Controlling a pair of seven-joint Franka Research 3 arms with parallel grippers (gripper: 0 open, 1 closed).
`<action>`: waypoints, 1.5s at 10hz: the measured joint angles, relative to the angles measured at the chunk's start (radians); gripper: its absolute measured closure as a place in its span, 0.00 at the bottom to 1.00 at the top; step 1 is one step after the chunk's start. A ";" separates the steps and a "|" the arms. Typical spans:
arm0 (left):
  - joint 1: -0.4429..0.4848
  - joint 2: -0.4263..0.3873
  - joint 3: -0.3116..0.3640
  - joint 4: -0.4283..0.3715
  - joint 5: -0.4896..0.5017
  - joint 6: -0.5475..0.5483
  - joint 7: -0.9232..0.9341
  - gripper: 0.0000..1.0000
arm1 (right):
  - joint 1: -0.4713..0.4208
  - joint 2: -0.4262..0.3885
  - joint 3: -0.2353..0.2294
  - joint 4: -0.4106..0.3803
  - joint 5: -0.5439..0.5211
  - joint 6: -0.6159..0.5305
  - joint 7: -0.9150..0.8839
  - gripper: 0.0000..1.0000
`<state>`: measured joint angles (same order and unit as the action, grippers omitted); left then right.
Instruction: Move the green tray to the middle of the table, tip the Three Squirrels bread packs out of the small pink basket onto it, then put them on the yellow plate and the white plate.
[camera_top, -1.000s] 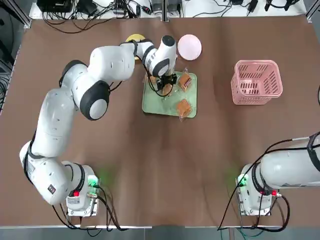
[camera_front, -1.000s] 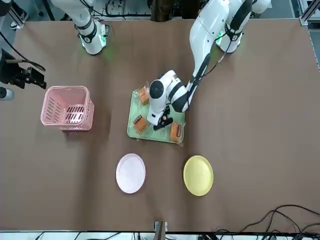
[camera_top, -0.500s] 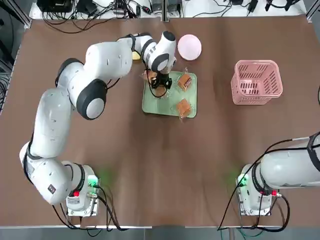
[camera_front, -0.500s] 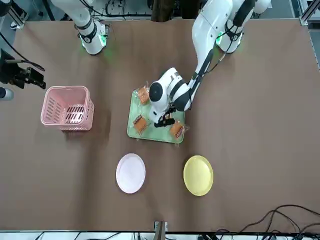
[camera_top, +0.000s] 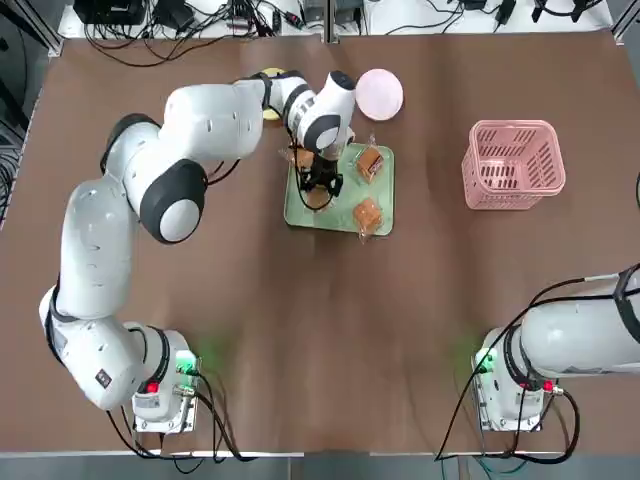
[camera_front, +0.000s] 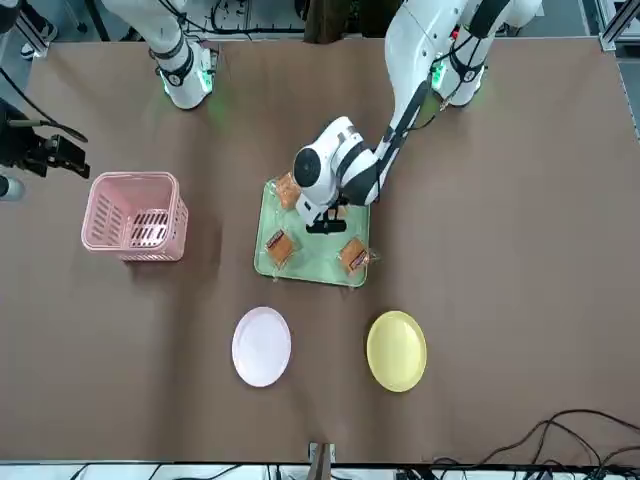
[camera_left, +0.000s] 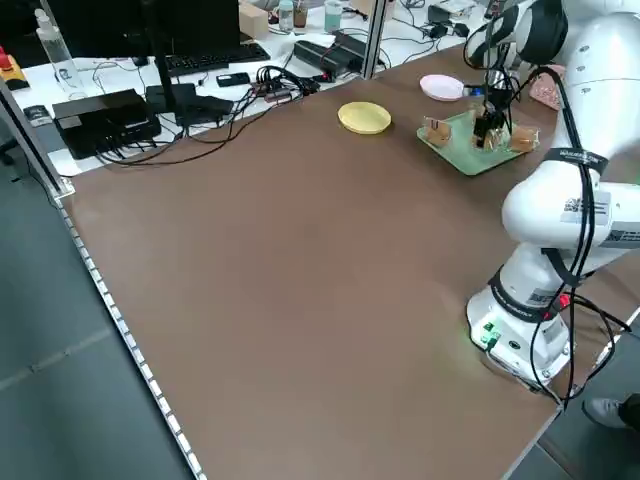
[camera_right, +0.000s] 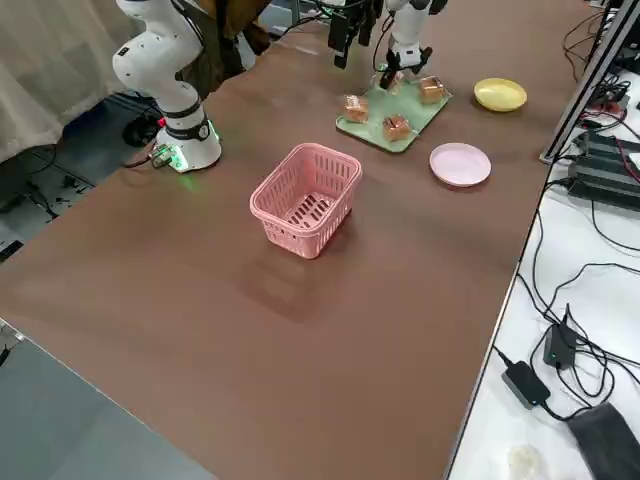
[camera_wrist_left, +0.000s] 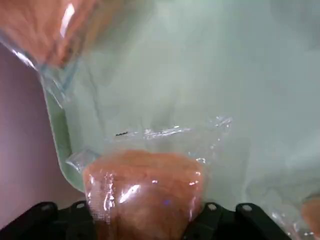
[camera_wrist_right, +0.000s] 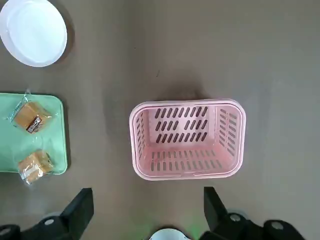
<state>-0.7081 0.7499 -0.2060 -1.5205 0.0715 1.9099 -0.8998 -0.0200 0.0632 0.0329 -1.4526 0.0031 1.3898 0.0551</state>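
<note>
Left end effector (camera_top: 318, 186) grips one bread pack (camera_wrist_left: 145, 192) above the green tray (camera_top: 338, 208), mid-desk; since earlier it moved back toward the arms' edge of the desk. Open desk toward 6 o'clock. Right end effector (camera_wrist_right: 147, 212) open, parked.

This is looking like a robotics lab — two white robot arms (camera_top: 120, 230) are standing bolted at one edge of a wide brown desk (camera_top: 320, 330), with green lights glowing at their bases (camera_top: 185, 365). Black cables (camera_top: 180, 30) are trailing along the far edge. Beside the desk, a white bench (camera_left: 150, 70) is carrying a keyboard (camera_left: 205, 62), black boxes (camera_left: 105, 120) and bottles (camera_left: 50, 45) — and on the other side power adapters (camera_right: 560, 345) and more wires are lying about. Metal frame posts (camera_left: 30, 140) are rising at the corners, and a curtain (camera_right: 50, 60) is hanging behind.
</note>
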 joint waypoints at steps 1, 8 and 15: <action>0.000 -0.002 -0.002 -0.031 -0.010 0.000 0.000 0.51 | 0.000 0.000 0.000 0.000 0.000 0.000 0.000 0.03; 0.056 -0.078 -0.005 -0.184 -0.013 0.005 -0.001 0.37 | 0.000 0.000 0.000 0.000 0.000 0.000 0.000 0.03; 0.100 -0.087 0.000 -0.162 -0.013 0.049 0.003 0.14 | 0.000 0.000 0.000 0.000 0.000 0.000 0.000 0.03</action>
<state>-0.6079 0.6632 -0.2059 -1.6824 0.0589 1.9592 -0.8965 -0.0200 0.0632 0.0325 -1.4527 0.0031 1.3894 0.0555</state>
